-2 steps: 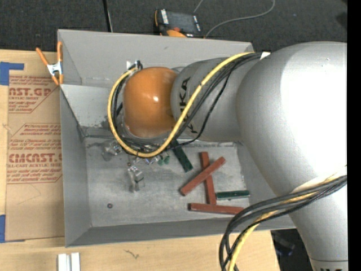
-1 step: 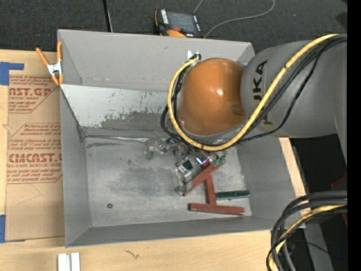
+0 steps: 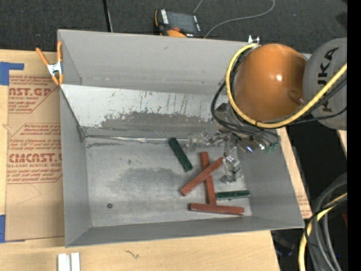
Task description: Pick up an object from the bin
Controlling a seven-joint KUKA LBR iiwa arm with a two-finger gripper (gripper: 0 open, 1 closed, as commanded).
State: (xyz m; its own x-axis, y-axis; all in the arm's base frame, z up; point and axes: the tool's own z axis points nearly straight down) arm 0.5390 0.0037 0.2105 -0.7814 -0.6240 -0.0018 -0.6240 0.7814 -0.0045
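My gripper point(image 3: 230, 168) hangs low over the right part of the bin floor, under the orange dome of the wrist. Just left of it two red-brown sticks lie crossed: a long slanted one point(image 3: 198, 179) and a shorter one point(image 3: 208, 180) running front to back. A short dark green stick point(image 3: 232, 195) lies flat just in front of the gripper. Whether the gripper touches any of them I cannot make out.
Another dark green stick point(image 3: 180, 154) lies slanted further left, near the middle of the bin. A red-brown stick point(image 3: 217, 209) lies along the front wall. The arm comes in over the bin's right rim.
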